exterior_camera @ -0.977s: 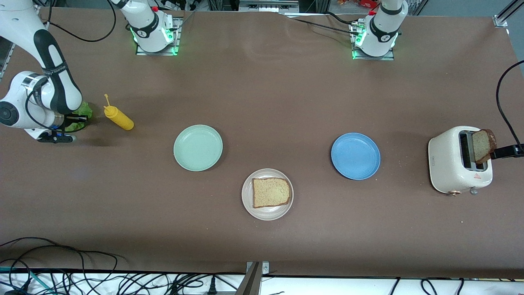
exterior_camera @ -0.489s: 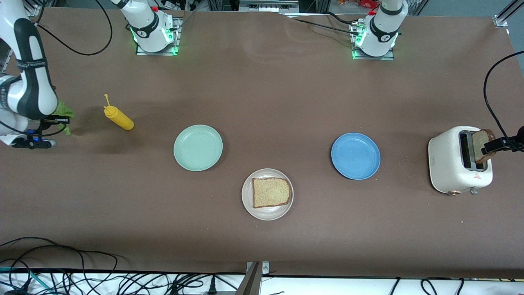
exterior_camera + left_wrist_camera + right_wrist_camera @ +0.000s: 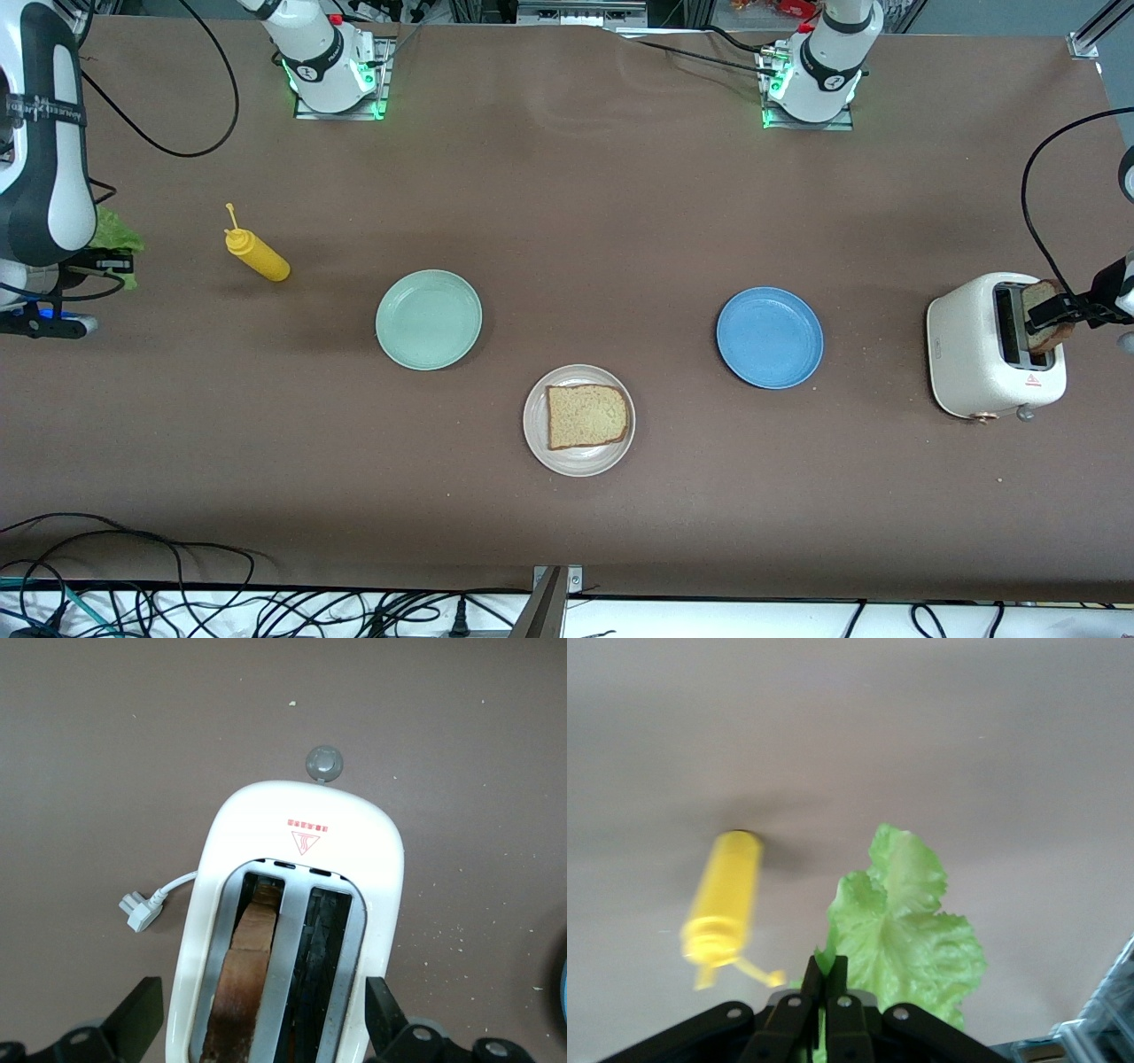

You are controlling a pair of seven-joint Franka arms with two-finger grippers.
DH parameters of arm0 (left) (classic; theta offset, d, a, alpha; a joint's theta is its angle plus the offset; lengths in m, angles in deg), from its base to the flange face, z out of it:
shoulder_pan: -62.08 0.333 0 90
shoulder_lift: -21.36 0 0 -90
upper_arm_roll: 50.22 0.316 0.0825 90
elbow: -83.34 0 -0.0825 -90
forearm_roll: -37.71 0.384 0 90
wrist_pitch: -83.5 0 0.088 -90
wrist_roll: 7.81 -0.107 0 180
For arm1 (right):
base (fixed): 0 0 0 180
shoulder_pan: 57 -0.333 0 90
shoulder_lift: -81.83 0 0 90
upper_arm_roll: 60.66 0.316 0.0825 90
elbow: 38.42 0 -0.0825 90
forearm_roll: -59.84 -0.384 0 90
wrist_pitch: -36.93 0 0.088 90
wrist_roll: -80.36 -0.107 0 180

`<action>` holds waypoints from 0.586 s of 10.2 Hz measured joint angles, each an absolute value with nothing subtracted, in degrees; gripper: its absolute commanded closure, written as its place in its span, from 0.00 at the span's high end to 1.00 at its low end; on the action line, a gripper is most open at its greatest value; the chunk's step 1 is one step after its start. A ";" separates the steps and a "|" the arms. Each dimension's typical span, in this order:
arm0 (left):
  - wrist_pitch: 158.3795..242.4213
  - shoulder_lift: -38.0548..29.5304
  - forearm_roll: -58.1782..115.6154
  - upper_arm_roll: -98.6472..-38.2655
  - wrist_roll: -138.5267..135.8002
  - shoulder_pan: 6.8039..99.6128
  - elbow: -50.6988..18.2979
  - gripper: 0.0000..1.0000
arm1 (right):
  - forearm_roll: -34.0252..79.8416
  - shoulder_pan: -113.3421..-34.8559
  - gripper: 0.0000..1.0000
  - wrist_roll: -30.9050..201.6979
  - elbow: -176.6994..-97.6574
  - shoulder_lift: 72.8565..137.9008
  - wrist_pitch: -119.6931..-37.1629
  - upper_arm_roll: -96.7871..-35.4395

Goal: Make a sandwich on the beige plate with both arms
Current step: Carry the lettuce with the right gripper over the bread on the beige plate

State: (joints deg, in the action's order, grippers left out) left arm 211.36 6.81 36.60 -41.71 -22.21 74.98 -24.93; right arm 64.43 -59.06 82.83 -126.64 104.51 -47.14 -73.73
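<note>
Currently, one bread slice (image 3: 587,416) lies flat on the beige plate (image 3: 535,430), which serves as the landmark. The pale green plate (image 3: 429,319) and blue plate (image 3: 769,337) lie farther from the front camera than it, one toward each arm's end of the table.

The right gripper (image 3: 824,988) is up off the table toward the right arm's end, well apart from the beige plate, its fingers pinched together on the stem edge of the lettuce leaf (image 3: 908,930). The yellow squeeze bottle (image 3: 256,253) lies on the table between that gripper and the beige plate.

The left gripper (image 3: 1050,312) is at the toaster (image 3: 974,354), well apart from the beige plate toward the left arm's end. It is open over the second bread slice (image 3: 244,983), which sits in one toaster slot.

Risks, as judged:
- The leaf is held by a thin edge only. Fast travel could let it slip or flap free.
- A tilted pull could jam the slice against the slot or drag the toaster.

Change over the last second: the right gripper and leaf have shifted toward the table edge, away from the bottle. The slice at the toaster sits as high in its slot as before.
</note>
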 measured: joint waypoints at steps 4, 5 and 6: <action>211.38 6.80 36.60 -41.71 -22.25 75.43 -25.17 1.00 | 52.32 -68.62 0.00 59.19 -122.64 105.23 -45.42 -73.45; 211.38 6.79 36.60 -41.71 -22.28 75.44 -25.25 1.00 | 49.40 -71.31 0.00 53.10 -121.81 106.11 -46.35 -73.41; 211.38 6.77 36.60 -41.72 -22.29 75.44 -25.31 1.00 | 46.25 -73.41 0.00 47.88 -120.77 107.34 -47.87 -73.38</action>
